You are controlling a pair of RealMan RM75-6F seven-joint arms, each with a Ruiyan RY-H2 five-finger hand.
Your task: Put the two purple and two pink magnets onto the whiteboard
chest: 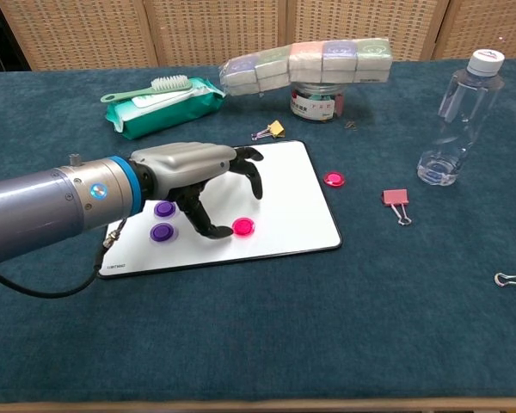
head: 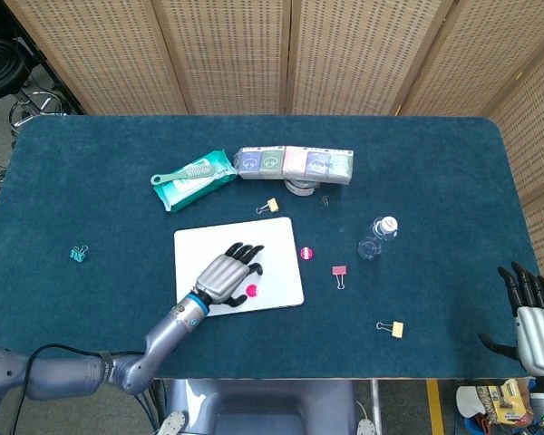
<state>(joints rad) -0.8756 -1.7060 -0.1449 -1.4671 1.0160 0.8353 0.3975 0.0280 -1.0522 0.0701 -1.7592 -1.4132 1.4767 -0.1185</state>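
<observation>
The left hand (chest: 193, 176) hangs over the whiteboard (chest: 305, 206), reached in from the near left on a grey forearm with a blue ring at the wrist. Its palm faces down and the dark fingers (chest: 251, 172) are arched and spread, holding nothing; the thumb points down at the board just left of a pink magnet (chest: 242, 227), with a small gap between the two. From the head view the same hand (head: 225, 276) covers the middle of the whiteboard (head: 276, 237), fingers aimed at the far right, and the pink magnet (head: 251, 291) shows just to the right of its near edge.

Two purple magnets (chest: 162, 231) lie on the left part of the board, one just behind the other, partly under the wrist. The second pink magnet (chest: 332, 179) lies on the blue counter (chest: 267, 327) just off the right edge of the board, not on it.

The right hand (head: 531, 313) rests well apart at the near right corner of the head view, above the counter's corner, fingers extended and spread, empty.

Farther back on the counter lie a green wipes pack (chest: 168, 105) with a brush on top and a row of tissue packs (chest: 305, 62). A clear bottle (chest: 457, 116) stands at the far right, and a pink binder clip (chest: 396, 200) lies near it.
</observation>
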